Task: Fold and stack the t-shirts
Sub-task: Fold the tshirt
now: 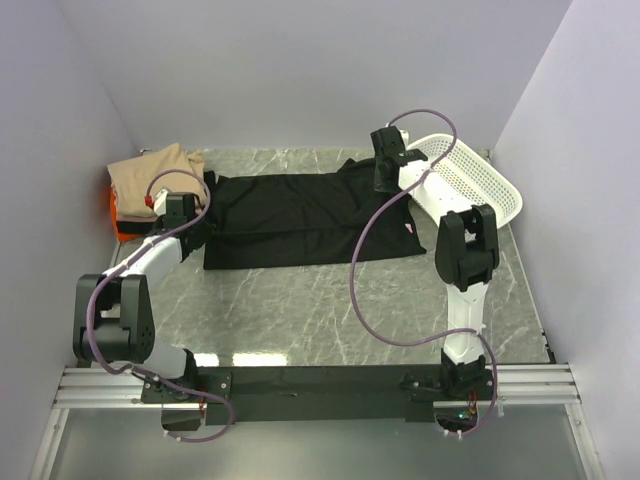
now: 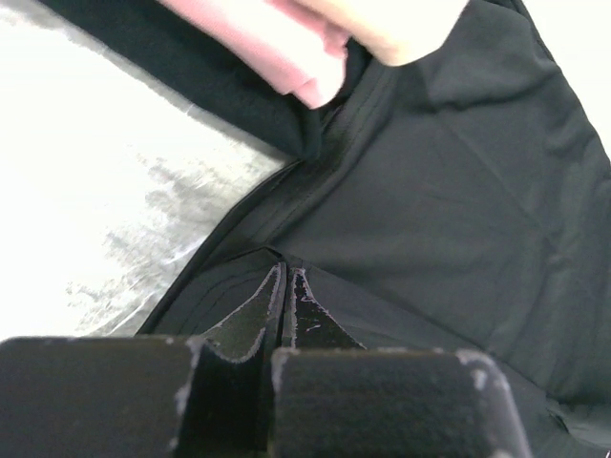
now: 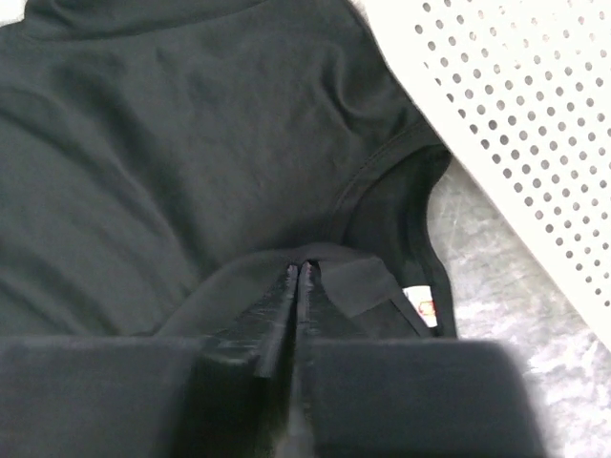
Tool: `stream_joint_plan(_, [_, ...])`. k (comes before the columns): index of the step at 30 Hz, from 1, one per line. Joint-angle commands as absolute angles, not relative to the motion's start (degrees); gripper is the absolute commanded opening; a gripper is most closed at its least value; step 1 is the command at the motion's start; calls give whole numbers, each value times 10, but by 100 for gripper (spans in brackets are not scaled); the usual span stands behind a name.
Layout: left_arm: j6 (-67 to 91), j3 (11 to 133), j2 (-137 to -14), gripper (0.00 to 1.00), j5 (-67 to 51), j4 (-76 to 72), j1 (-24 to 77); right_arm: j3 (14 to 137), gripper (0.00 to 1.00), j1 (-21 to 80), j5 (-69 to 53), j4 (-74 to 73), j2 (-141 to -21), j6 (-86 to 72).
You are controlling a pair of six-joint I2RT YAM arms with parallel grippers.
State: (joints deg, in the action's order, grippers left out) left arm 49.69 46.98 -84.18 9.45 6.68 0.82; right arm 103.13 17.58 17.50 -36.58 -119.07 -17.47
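Note:
A plain black t-shirt (image 1: 300, 215) lies spread across the marble table, its collar end toward the right. My left gripper (image 1: 190, 225) is at the shirt's left end, and its jaws are shut with a ridge of the black t-shirt (image 2: 439, 191) pinched at their tips (image 2: 286, 272). My right gripper (image 1: 385, 180) is at the collar end. There its jaws (image 3: 298, 267) are shut on a raised fold of the black t-shirt (image 3: 191, 124), just left of the small neck label (image 3: 421, 305). Folded tees are stacked at the far left, with tan (image 1: 155, 175) on top and orange (image 1: 112, 212) at the bottom.
A white perforated basket (image 1: 470, 180) lies tilted at the back right, touching the shirt's collar side and close to my right gripper. In the left wrist view a pale pink folded tee (image 2: 296, 52) sits right ahead of the fingers. Walls close in the table on three sides.

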Motion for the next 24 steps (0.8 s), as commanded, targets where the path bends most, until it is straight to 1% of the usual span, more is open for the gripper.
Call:
stream_joint_plan(1, [475,504,-838,5,80,40,6,1065,14,171,167,-367,-1194,-172])
stream_joint_plan(3, [470,516,-829,16,85,40,12,1072,28,171,158,-361,-1186,-173])
stream_joint_plan(4, [466,526,-820,25,94,41,18,1074,44,171,156,-357,-1180,-174])
stream_joint_plan(6, [456,540,-811,32,130,54,39,1071,56,170,154,-352,-1160,-176])
stream_joint_plan(7, [454,545,-808,36,144,59,49,1065,58,170,155,-347,-1151,-178])
stream_joint_plan(9, [445,561,-798,38,197,69,83,1038,62,170,149,-334,-1117,-182])
stream_joint_plan(11, [439,566,-790,40,237,75,125,994,62,174,135,-318,-1095,-189])
stream_joint_plan(14, [439,559,-793,41,267,59,184,926,62,181,99,-299,-1061,-200])
stream_joint_plan(17, [451,533,-809,41,252,12,240,865,62,185,56,-274,-1048,-211])
stream_joint_plan(19, [461,515,-832,41,233,-16,265,830,59,186,18,-258,-1049,-219])
stream_joint_plan(24, [475,523,-899,41,212,-72,344,815,52,192,-39,-227,-1084,-224])
